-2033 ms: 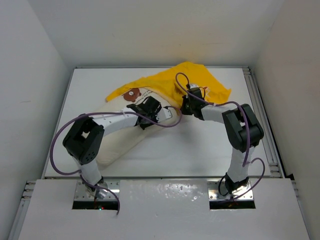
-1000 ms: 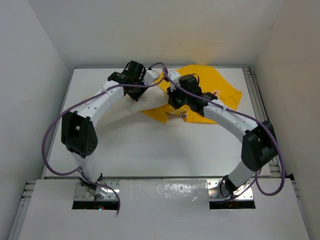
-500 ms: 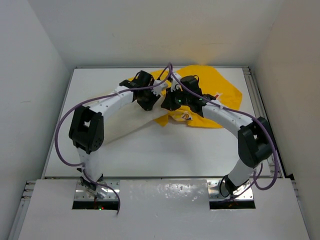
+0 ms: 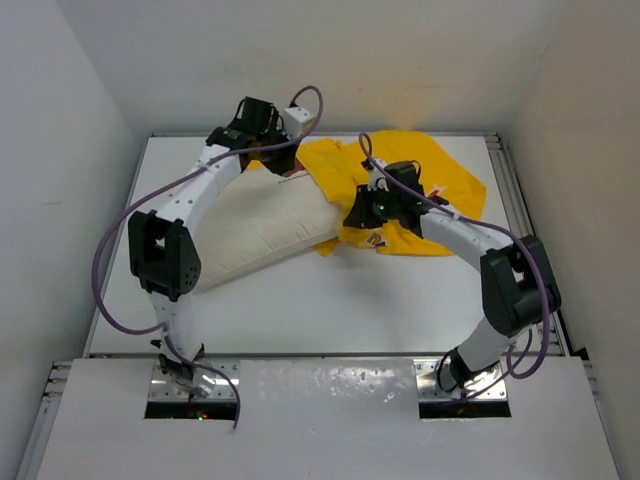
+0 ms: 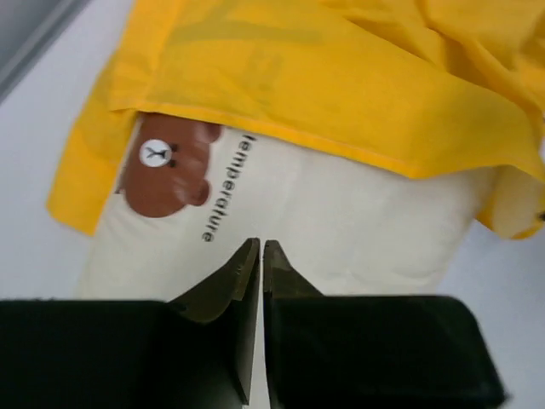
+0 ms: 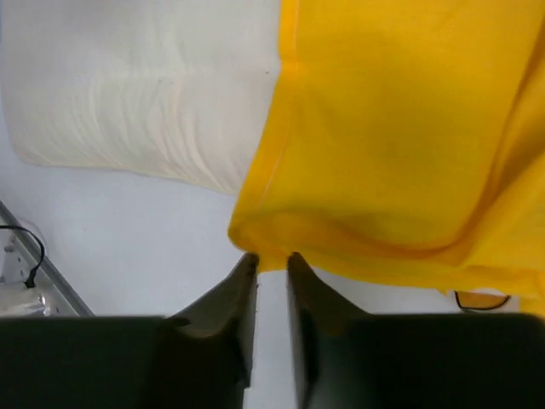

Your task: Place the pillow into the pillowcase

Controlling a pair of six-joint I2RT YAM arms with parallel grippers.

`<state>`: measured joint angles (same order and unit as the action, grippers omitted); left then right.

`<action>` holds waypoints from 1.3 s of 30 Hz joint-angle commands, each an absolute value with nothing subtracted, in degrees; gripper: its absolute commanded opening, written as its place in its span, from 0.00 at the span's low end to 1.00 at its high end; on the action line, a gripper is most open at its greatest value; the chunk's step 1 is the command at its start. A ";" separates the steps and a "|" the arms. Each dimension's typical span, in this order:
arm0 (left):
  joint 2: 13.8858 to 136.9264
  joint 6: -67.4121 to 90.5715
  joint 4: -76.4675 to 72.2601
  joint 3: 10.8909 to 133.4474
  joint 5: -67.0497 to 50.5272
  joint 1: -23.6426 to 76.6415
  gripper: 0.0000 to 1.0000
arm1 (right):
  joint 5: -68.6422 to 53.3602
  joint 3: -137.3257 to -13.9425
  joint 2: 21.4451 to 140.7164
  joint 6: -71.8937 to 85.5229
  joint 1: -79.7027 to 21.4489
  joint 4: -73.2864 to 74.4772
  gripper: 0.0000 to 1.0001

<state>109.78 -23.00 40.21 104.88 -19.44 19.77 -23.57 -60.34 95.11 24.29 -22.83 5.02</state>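
Yellow crumpled pillowcase (image 4: 440, 190) covers cream pillow (image 4: 265, 225) end; R end effector (image 6: 266, 256) part open at hem, L end effector (image 5: 260, 245) closed, empty.

**Pillow's far end lost under yellow cloth**

In the overhead view the pillow (image 4: 265, 225) runs toward the upper middle of the frame. Its upper end is covered there by the pillowcase (image 4: 440, 180) and partly by the left arm (image 4: 200, 185). Both wrist views crop the pillowcase at top and right. The right gripper (image 6: 271, 256) is part open at the yellow hem at lower centre.
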 commanded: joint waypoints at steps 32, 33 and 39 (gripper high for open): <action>122.54 -18.80 24.24 91.42 -13.62 17.75 0.00 | -9.91 -89.19 124.35 55.29 -18.19 -2.54 0.00; 121.91 -19.68 25.82 90.71 -16.41 17.93 0.00 | -11.06 -91.65 125.24 54.50 -18.11 -3.94 0.00; 118.13 -23.30 38.84 94.39 -21.97 17.23 0.37 | -20.29 -96.08 128.16 50.19 -18.11 -2.55 0.32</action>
